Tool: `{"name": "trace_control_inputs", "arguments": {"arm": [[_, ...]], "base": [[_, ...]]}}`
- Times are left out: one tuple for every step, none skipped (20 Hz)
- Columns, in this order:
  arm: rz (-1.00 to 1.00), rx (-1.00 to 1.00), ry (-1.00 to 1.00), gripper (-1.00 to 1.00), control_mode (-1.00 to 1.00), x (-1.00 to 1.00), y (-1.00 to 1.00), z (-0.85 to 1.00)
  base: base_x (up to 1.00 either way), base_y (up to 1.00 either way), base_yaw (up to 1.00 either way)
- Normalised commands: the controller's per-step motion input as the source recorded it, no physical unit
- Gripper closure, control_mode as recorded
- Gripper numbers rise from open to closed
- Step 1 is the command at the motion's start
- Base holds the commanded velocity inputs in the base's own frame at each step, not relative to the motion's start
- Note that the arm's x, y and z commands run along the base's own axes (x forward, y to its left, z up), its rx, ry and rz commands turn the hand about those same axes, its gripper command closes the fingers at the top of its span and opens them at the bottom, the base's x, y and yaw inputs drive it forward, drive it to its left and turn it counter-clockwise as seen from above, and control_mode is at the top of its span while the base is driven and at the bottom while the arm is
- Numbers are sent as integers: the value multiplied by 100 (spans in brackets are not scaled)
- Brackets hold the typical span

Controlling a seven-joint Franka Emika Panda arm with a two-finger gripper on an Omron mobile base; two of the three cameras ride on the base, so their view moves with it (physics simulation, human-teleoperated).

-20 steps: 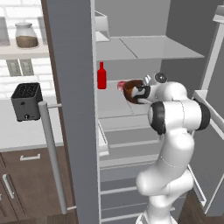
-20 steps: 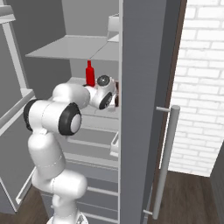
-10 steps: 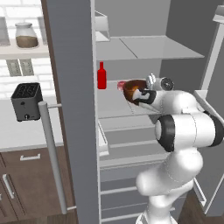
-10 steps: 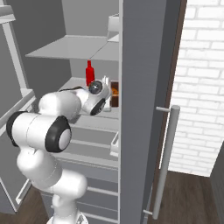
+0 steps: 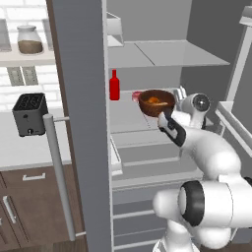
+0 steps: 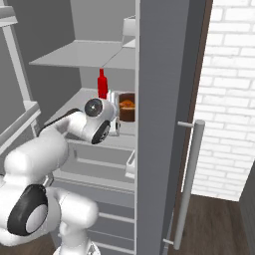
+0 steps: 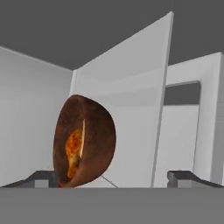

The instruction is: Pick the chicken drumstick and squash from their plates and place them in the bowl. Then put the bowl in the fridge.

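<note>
The dark brown wooden bowl (image 5: pixel 156 102) (image 6: pixel 127 107) stands on a white shelf inside the open fridge (image 5: pixel 167 56). The orange-brown chicken drumstick (image 7: pixel 72 151) lies inside it, and a pale sliver of the squash (image 7: pixel 82 136) shows beside it. My gripper (image 5: pixel 163 115) (image 6: pixel 116 121) (image 7: pixel 113 177) sits at the bowl's near side, open. In the hand view the bowl (image 7: pixel 85 140) appears rolled on its side, close to the left fingertip (image 7: pixel 41 176). The right fingertip stands well apart from it.
A red bottle (image 5: pixel 114 86) (image 6: pixel 102 84) stands on the same shelf behind the bowl. The grey fridge door (image 5: pixel 83 98) (image 6: pixel 159 99) with its bar handle (image 6: pixel 188 184) flanks the arm. A black toaster (image 5: pixel 30 114) sits on the counter at the left.
The jaws have spread wide and let go of the bowl, which now rests on the shelf in the same place. The arm's elbow has swung down to the right.
</note>
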Motion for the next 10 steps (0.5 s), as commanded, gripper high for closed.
{"name": "trace_control_inputs", "arguments": {"arm": [[-1,0,2,-100,-100,-100,26,12],[-1,0,3,-100,-100,-100,24,11],[-2,0,5,-100,-100,-100,19,18],[-2,0,7,-100,-100,-100,16,19],[-1,0,4,-100,-100,-100,10,20],[0,0,0,-100,-100,-100,5,19],[0,0,1,-100,-100,-100,13,17],[0,0,2,-100,-100,-100,22,14],[-1,0,4,-100,-100,-100,21,11],[-1,0,5,-100,-100,-100,19,7]], "base": [[0,0,0],[0,0,0],[0,0,0],[0,0,0],[0,0,0],[0,0,0],[0,0,0],[0,0,0],[0,0,0],[0,0,0]]}}
